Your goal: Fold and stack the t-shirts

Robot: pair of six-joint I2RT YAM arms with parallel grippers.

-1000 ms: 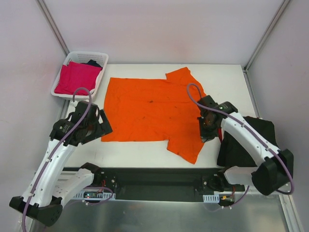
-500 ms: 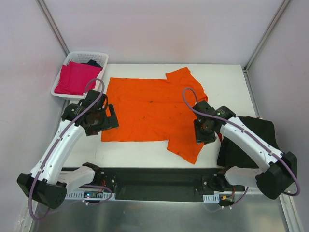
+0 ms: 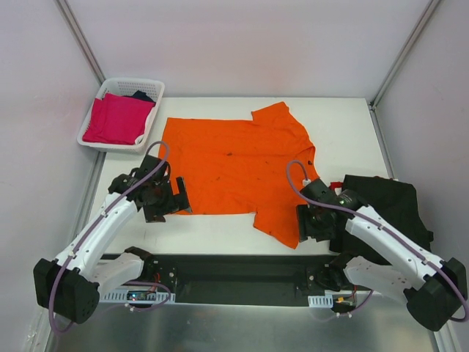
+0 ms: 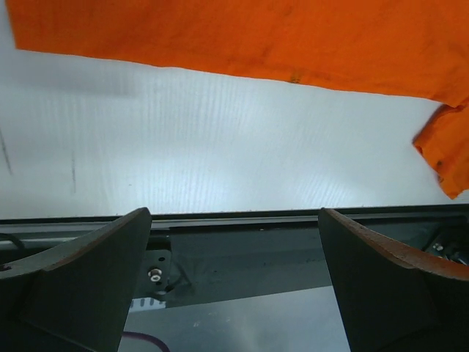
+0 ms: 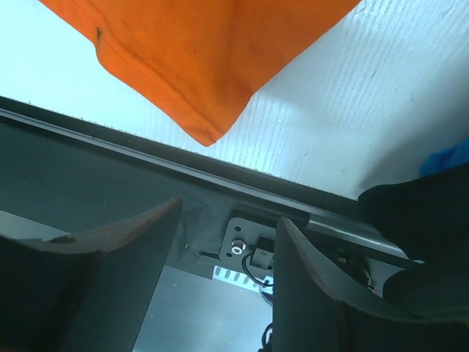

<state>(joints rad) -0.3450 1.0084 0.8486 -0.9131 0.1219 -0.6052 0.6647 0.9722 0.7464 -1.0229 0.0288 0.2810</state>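
A bright orange t-shirt [image 3: 234, 165] is lying spread flat across the white desk [image 3: 344, 121], its two sleeves on the right side, one pointing to the far edge and one to the near edge. The left arm [image 3: 95, 240] is angling in from the near left, the left jaws hanging at the shirt's near left corner. The right arm [image 3: 388, 246] is bending across from the right, the right jaws hovering just beside the tip of the near sleeve. A heap of black t-shirts [image 3: 381, 194] is sitting at the desk's right edge, partly under that arm. At the far left, a white lattice basket [image 3: 132, 81] is holding a folded magenta-pink t-shirt [image 3: 113, 121] with a dark garment [image 3: 141, 95] behind it.
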